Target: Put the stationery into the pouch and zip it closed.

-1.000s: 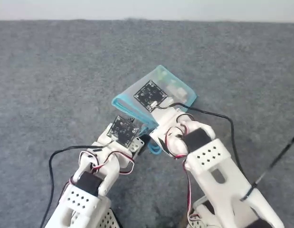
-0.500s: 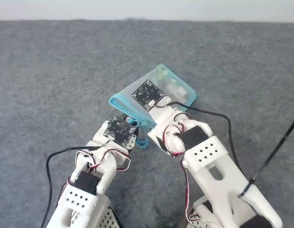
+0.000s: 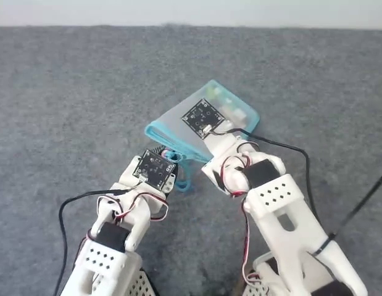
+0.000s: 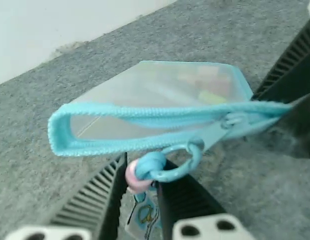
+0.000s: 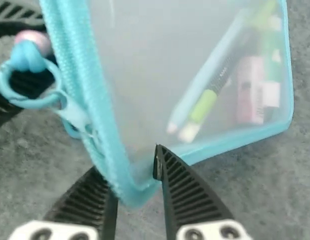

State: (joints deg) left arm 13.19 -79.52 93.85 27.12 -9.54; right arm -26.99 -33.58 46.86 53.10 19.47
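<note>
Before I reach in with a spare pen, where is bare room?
Free: grey carpet beyond the pouch to the wall, and either side of it. Crowded: its near edge, where the left tool pinches the zip pull and the right tool clamps a corner.

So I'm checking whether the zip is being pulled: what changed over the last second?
The right gripper, clamped on a corner of the pouch, carried it slightly right and farther out. The left gripper closed on the zipper cord, whose loop now shows wider. Both grippers now hold; the stationery stayed inside.
</note>
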